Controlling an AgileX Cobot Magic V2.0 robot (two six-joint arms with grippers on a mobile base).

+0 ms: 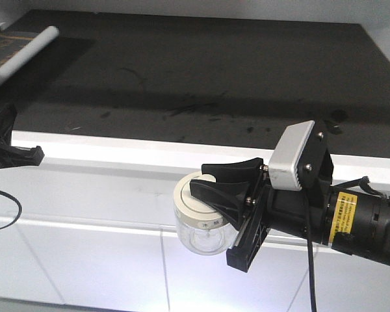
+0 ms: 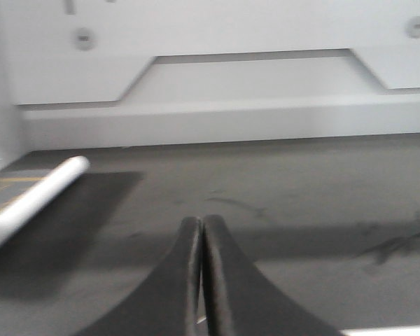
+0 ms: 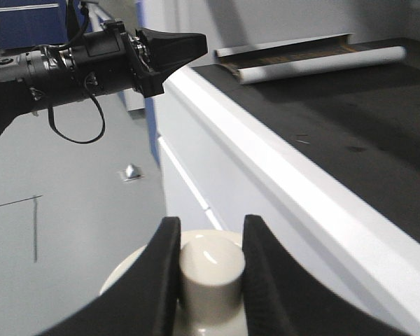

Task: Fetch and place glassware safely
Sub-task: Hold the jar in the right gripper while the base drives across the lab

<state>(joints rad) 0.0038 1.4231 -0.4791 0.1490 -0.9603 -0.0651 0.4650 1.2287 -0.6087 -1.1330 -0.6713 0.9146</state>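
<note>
The glassware (image 1: 200, 224) is a squat clear jar with a cream-white lid and a small label, hanging in the air in front of the white counter edge. My right gripper (image 1: 208, 182) is shut on the lid's central knob (image 3: 210, 269), one black finger on each side. In the right wrist view only the knob and part of the lid show between the fingers; the glass body is hidden. My left gripper (image 2: 201, 224) is shut with nothing in it, and hovers at the counter's left edge (image 1: 23, 156).
A dark counter top (image 1: 201, 71) with a white front edge (image 1: 130, 153) runs across the scene. A white cylindrical tube (image 1: 23, 58) lies at its far left beside a flat dark sheet (image 1: 3, 45). White cabinet fronts (image 1: 84, 266) stand below.
</note>
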